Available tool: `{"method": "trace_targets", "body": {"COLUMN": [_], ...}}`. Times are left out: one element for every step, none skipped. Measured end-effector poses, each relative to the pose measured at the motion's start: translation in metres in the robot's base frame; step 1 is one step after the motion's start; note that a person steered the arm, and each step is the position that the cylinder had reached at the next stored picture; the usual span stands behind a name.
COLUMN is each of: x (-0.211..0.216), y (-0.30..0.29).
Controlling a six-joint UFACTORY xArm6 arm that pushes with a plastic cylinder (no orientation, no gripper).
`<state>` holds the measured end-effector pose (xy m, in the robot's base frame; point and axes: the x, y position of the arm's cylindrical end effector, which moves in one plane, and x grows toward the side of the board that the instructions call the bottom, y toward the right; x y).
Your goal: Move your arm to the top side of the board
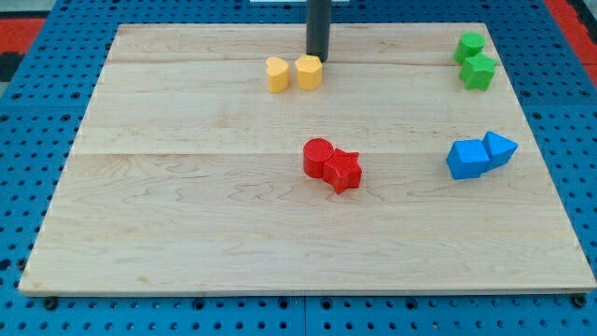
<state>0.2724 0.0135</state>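
My tip point(317, 58) is at the view's top centre of the wooden board point(187, 215), just above and touching or nearly touching a yellow hexagonal block point(309, 72). A second yellow block point(277, 75), heart-like in shape, sits just to the left of it. A red cylinder point(318, 157) and a red star block point(343, 171) lie together near the board's middle. A blue cube point(466, 160) and a blue triangular block point(500, 148) sit at the right. Two green blocks point(470, 47) point(478, 72) sit at the top right.
The board lies on a blue pegboard surface point(37, 140). Red areas show at the top corners of the view point(19, 19).
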Motion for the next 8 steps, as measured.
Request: {"method": "trace_targets", "body": {"x": [0.005, -0.003, -0.002, 0.015, 0.035, 0.016, -0.036, -0.081], "y": [-0.011, 0.008, 0.045, 0.074, 0.089, 0.068, 0.065, 0.08]}}
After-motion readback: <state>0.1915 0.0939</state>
